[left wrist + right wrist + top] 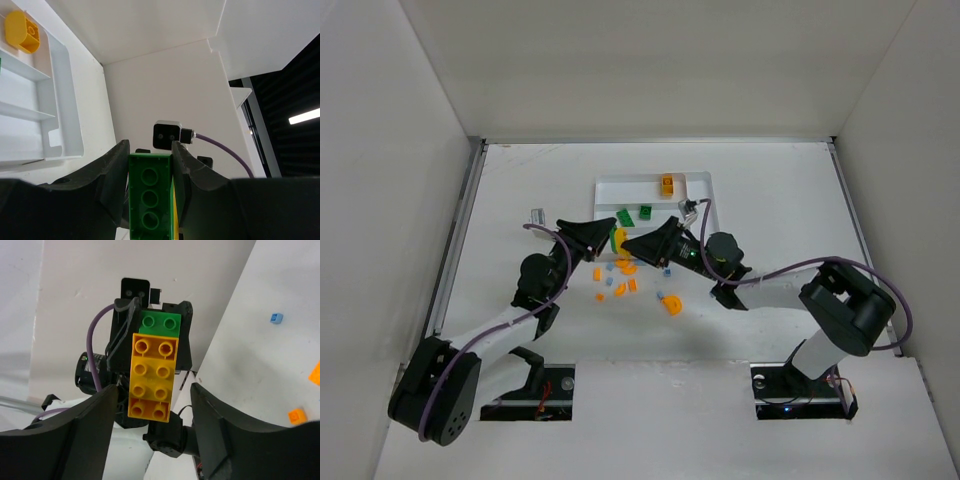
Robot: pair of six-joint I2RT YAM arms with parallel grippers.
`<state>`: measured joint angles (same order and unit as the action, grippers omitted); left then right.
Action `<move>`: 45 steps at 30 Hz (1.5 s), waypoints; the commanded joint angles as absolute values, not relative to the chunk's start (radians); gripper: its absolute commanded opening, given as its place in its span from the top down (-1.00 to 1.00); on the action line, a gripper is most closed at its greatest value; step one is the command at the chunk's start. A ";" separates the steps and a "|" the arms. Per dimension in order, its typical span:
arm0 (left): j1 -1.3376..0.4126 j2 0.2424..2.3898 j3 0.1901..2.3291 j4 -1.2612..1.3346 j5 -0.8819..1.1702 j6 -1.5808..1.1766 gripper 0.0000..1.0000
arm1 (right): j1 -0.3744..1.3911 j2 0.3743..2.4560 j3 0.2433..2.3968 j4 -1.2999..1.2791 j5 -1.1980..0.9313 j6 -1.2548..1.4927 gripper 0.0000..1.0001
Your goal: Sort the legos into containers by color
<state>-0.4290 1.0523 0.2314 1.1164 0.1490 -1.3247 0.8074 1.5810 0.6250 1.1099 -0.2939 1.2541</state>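
Observation:
My left gripper (149, 150) is shut on a green brick (150, 195) that has a yellow brick (152, 375) stuck to its side, held above the table just in front of the white tray (610, 185). In the right wrist view the green brick (161, 322) shows behind the yellow one. My right gripper (155, 395) is open, one finger on each side of the yellow brick with a gap on both sides. In the top view the two grippers meet at the joined bricks (616, 238). The tray holds two green legos (622, 216) and an orange piece (667, 184).
Loose orange legos (671, 303) and light blue legos (601, 295) lie scattered on the table in front of the tray, under and near both grippers. A small grey object (534, 215) sits left of the tray. White walls enclose the table on three sides.

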 commanded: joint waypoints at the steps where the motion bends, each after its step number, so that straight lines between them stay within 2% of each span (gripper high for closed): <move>1: -0.438 1.025 0.250 1.164 0.155 -1.316 0.52 | 0.817 1.591 0.667 1.187 -0.301 1.258 -0.24; 4: -0.443 1.016 0.235 1.161 0.144 -1.310 0.52 | 0.817 1.601 0.673 1.178 -0.302 1.261 -0.13; 10: -0.441 1.012 0.230 1.161 0.146 -1.299 0.53 | 0.815 1.621 0.689 1.134 -0.310 1.261 -0.09; 15: -0.430 1.029 0.233 1.167 0.160 -1.295 0.53 | 0.814 1.621 0.701 1.079 -0.302 1.243 0.13; 19: -0.433 1.035 0.222 1.160 0.150 -1.272 0.53 | 0.815 1.612 0.706 1.049 -0.299 1.220 0.13; 24: -0.423 1.022 0.207 1.157 0.163 -1.250 0.56 | 0.808 1.574 0.704 1.011 -0.298 1.204 0.35; 35: -0.283 0.905 0.157 1.009 0.271 -1.163 0.58 | 0.713 1.447 0.683 0.884 -0.301 1.143 0.37; 40: -0.243 0.854 0.146 0.963 0.282 -1.149 0.58 | 0.659 1.480 0.756 0.755 -0.291 1.092 0.38; 45: -0.249 0.853 0.158 0.965 0.273 -1.143 0.58 | 0.676 1.522 0.793 0.756 -0.305 1.092 0.40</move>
